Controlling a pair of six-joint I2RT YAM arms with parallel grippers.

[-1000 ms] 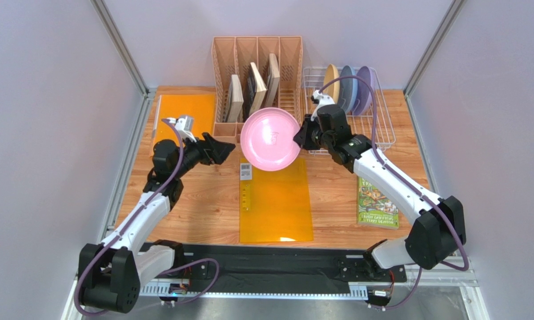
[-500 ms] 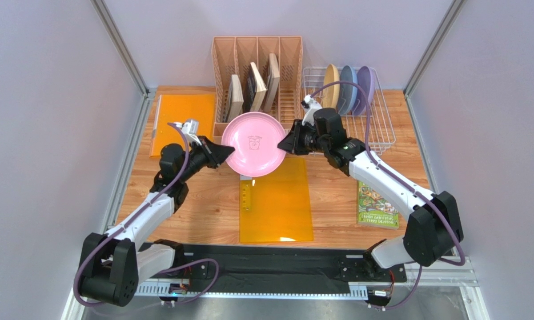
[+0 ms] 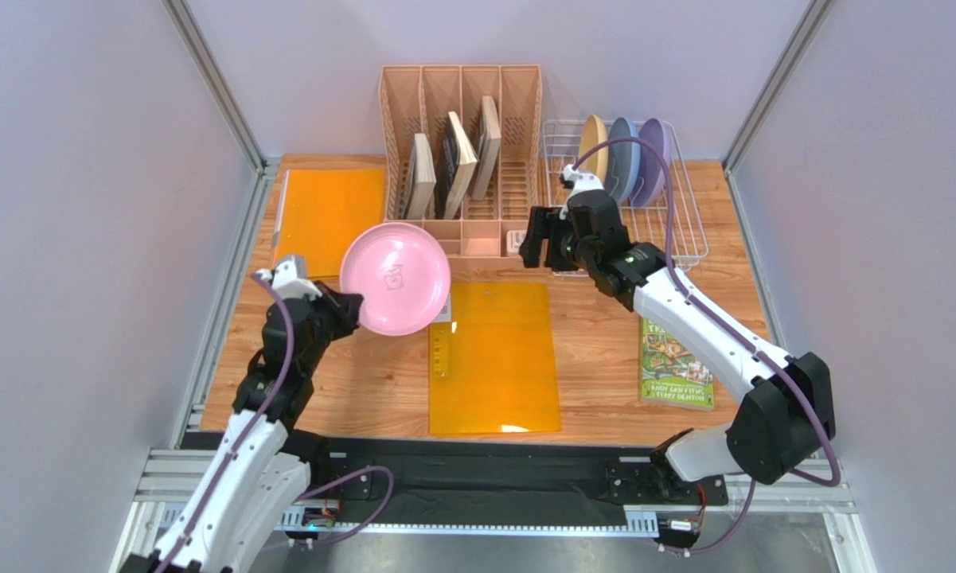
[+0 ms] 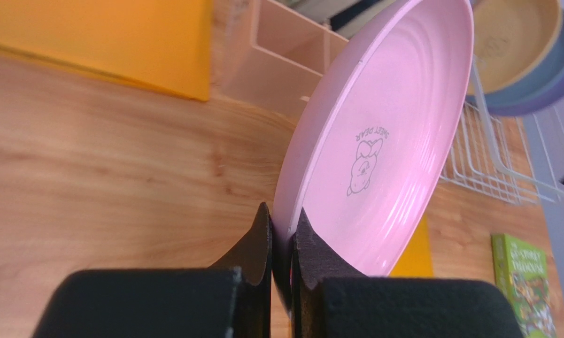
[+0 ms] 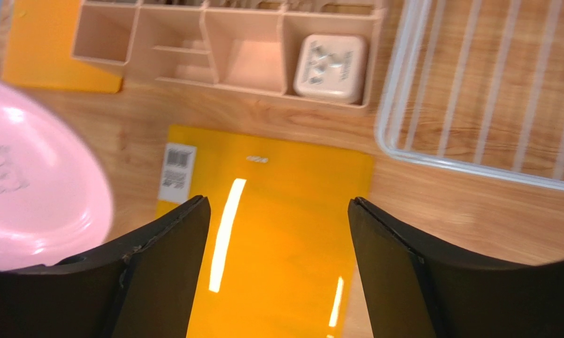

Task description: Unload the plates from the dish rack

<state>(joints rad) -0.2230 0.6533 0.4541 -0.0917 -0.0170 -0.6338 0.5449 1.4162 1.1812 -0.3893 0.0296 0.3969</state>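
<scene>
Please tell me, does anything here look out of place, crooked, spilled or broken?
Nothing is spilled or broken. Only the pink plate stands out: the left claw pinches its rim, so it hangs tilted above the table. The other three plates stand on edge in the dish rack; the right claw is open and empty.

1 pink plate point(image 3: 395, 277); 1 cream-yellow plate point(image 3: 591, 146); 1 light blue plate point(image 3: 621, 149); 1 lavender plate point(image 3: 652, 149); 4 plates in all; 1 dish rack point(image 3: 686, 233) at 1 o'clock; 1 pink organizer point(image 3: 401, 119) at 12 o'clock; 3 books point(image 3: 420, 173) point(image 3: 459, 155) point(image 3: 487, 141); 2 orange sheets point(image 3: 327, 215) point(image 3: 494, 358); 1 green book point(image 3: 676, 364).
</scene>
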